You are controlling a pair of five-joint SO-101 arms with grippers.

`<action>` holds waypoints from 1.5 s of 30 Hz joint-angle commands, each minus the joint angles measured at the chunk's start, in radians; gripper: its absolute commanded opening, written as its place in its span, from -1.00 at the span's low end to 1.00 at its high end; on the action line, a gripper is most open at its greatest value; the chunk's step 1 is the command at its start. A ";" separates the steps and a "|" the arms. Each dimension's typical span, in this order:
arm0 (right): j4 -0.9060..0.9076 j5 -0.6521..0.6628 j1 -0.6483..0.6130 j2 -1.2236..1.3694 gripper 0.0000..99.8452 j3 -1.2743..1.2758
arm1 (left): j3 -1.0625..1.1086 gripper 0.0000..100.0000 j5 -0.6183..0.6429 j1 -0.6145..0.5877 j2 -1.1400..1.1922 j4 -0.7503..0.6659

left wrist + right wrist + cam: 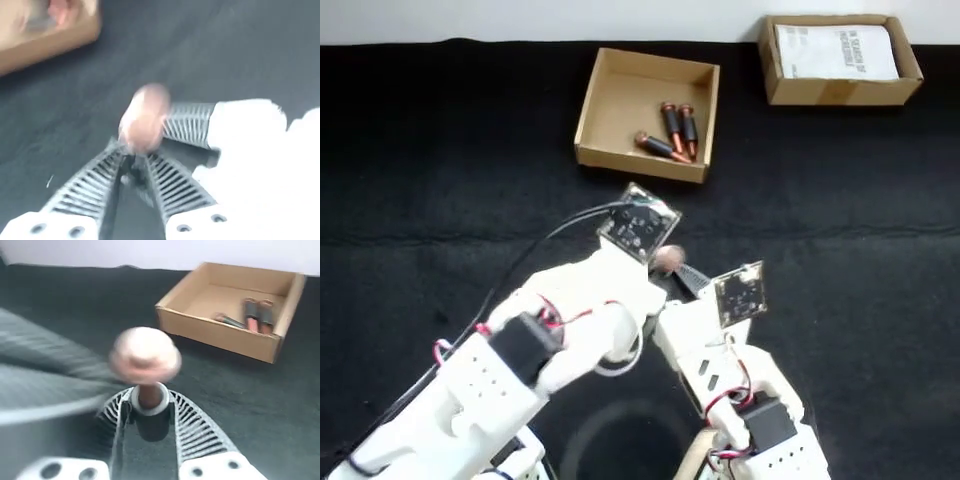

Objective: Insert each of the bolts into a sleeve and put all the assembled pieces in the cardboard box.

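A copper bolt [668, 258] with a round head is held between my two grippers above the black table. My right gripper [149, 400] is shut on a grey sleeve [150, 411], and the bolt [145, 355] stands in the sleeve's mouth. My left gripper [134, 162] comes in from the side with its fingers closed at the bolt [144, 117], just under the head. The right gripper's ribbed finger [190, 125] lies beside the bolt. The cardboard box [640, 163] stands just beyond the grippers and holds three assembled pieces [670, 130].
A second cardboard box [840, 92] with a printed sheet inside sits at the back right corner. Black cloth covers the table [440, 150]. Both arms crowd the front middle.
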 commanded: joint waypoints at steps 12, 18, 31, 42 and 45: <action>-0.044 0.066 0.051 -0.013 -0.98 -0.033 | -0.173 -0.88 -0.236 -0.163 -0.216 0.265; -0.159 0.344 0.091 0.015 -0.98 -0.124 | -0.147 -0.98 -0.236 -0.417 -0.360 0.195; -0.289 0.516 0.108 0.935 -0.98 -0.828 | 0.493 -0.98 -0.235 -0.723 -0.745 -0.247; -0.285 0.993 0.113 1.549 -0.98 -1.270 | 0.805 -0.98 -0.230 -0.814 -0.903 -0.331; -0.285 1.148 0.114 1.667 -0.98 -1.325 | 0.883 -0.98 -0.230 -0.881 -0.905 -0.334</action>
